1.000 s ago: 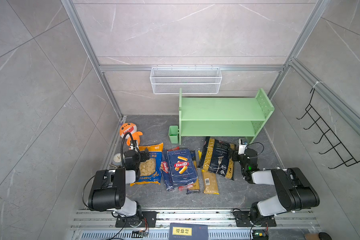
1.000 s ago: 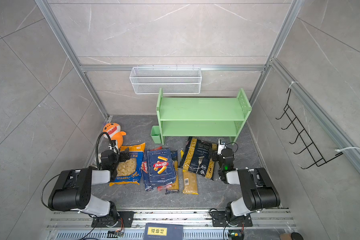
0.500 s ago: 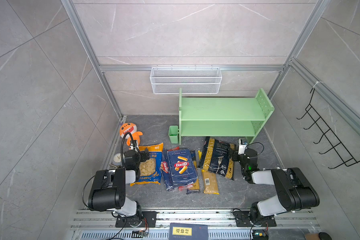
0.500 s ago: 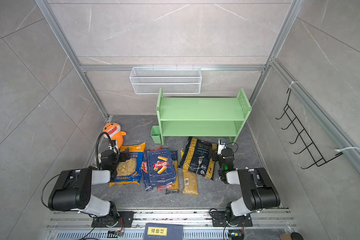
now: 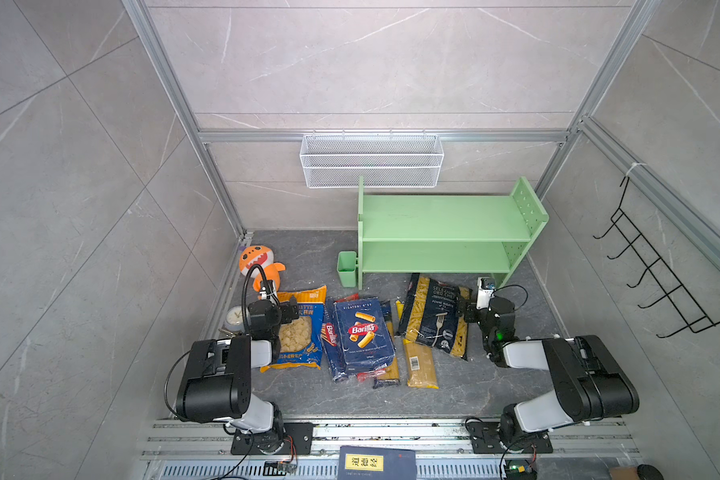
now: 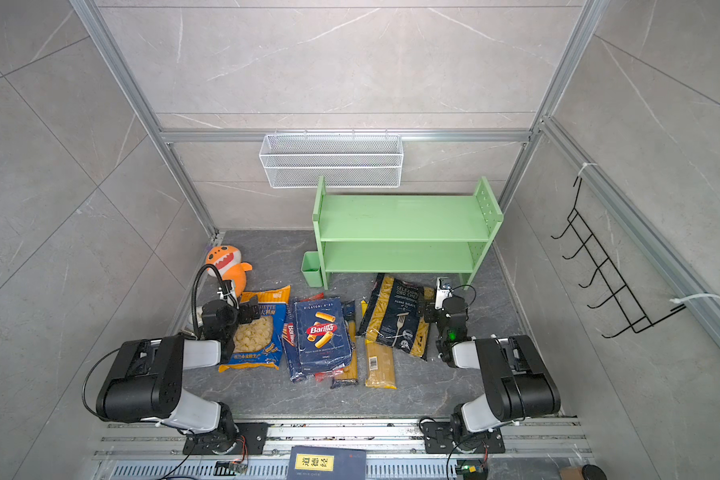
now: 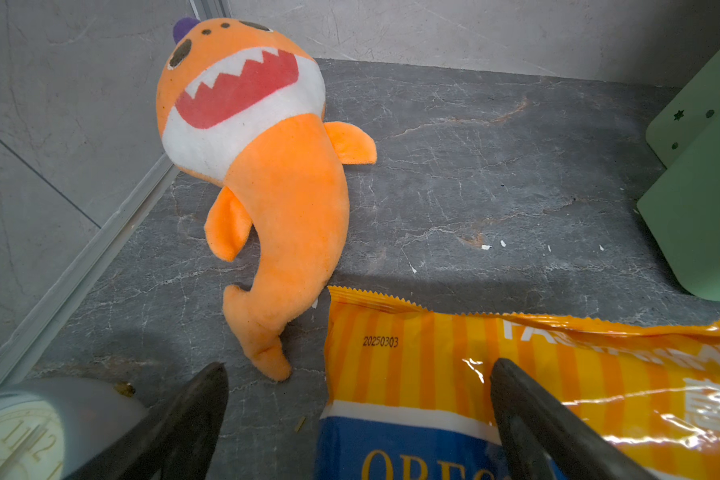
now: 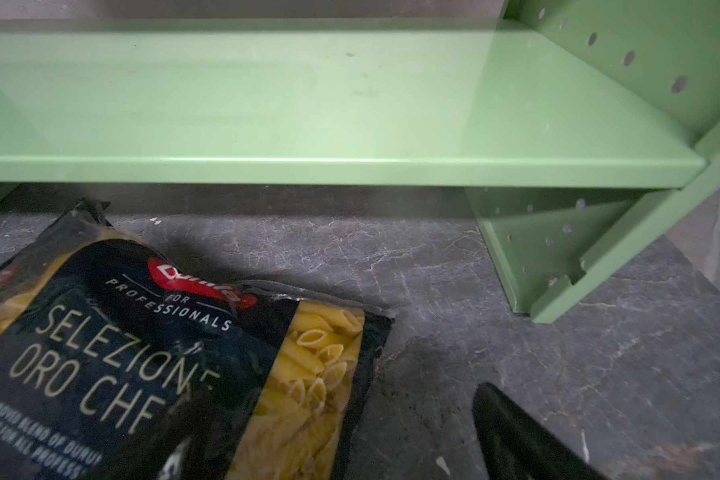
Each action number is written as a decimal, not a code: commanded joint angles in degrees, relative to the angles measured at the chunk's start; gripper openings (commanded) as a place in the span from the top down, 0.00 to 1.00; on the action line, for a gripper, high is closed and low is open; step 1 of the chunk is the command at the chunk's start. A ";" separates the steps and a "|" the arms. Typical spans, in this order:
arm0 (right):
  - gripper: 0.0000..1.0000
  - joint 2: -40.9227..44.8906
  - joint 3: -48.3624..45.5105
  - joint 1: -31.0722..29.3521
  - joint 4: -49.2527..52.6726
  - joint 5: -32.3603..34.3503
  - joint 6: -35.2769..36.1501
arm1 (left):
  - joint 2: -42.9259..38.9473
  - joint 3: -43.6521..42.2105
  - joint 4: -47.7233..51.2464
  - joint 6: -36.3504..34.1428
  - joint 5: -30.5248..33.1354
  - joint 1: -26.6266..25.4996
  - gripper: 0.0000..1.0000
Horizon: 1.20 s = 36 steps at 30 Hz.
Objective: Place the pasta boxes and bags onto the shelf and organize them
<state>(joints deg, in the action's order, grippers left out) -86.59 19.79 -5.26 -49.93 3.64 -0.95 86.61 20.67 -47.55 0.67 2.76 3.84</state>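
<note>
moved: nothing that i can see; arms, packs and shelf [image 5: 441, 218] lie as they did a second ago.
shelf: stands at the back, right of middle; both tiers bare, so no pack is placed yet. task judged to be at its start.
basket [image 5: 371, 166]: hangs on the back wall above the shelf; nothing seen in it.
penne bag [image 5: 435, 320]: flat on the floor [image 5: 304, 253] just in front of the lower tier, tilted; nearest pack to the shelf, so likely the right arm's first pick.
orecchiette bag [image 5: 298, 336]: flat at the left of the heap, window up, near the plush [image 5: 258, 266].
rigatoni box [image 5: 362, 332]: face up on top of the spaghetti packs [image 5: 420, 361], so it probably has to go before them.
spaghetti packs: flat, side by side, partly under the box and the penne bag; a yellow one sticks out toward the arms.
cup [image 5: 346, 270]: sits against the shelf's left side panel; looks empty.
left gripper [image 7: 358, 370]: low over a top corner of the orecchiette bag, fingers [image 7: 200, 399] spread wide, one over the bag, one over bare floor; holds nothing. the straddle suggests an edge pinch is being lined up.
right gripper [image 8: 344, 395]: low at the penne bag's right edge, fingers [image 8: 512, 428] wide apart, one above the bag, one above floor; holds nothing.
</note>
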 commanded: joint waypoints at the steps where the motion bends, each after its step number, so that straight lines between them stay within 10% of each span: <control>1: 0.01 -0.07 1.20 -0.37 0.74 -2.63 2.38 | -0.48 0.08 -1.08 0.33 0.35 -0.19 0.00; 7: 0.01 4.58 3.38 -1.26 8.39 -0.74 2.97 | -3.68 5.23 10.20 -0.41 -0.78 -0.43 0.00; 15: 0.01 15.02 14.43 -11.88 44.04 12.47 -1.84 | -9.76 13.84 25.18 -2.69 -3.66 -2.28 0.00; 23: 0.01 14.89 31.14 -15.28 79.05 17.72 -20.91 | -6.60 31.36 41.02 -3.73 -0.24 -11.86 0.00; 36: 0.01 18.67 26.71 -16.11 82.82 1.09 -32.10 | 3.33 52.14 53.21 4.41 -9.52 -31.31 0.00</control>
<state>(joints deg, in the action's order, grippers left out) -68.40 49.12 -21.15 31.55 10.59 -28.16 89.58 69.10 1.78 1.28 -2.63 -26.48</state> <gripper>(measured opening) 0.992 0.997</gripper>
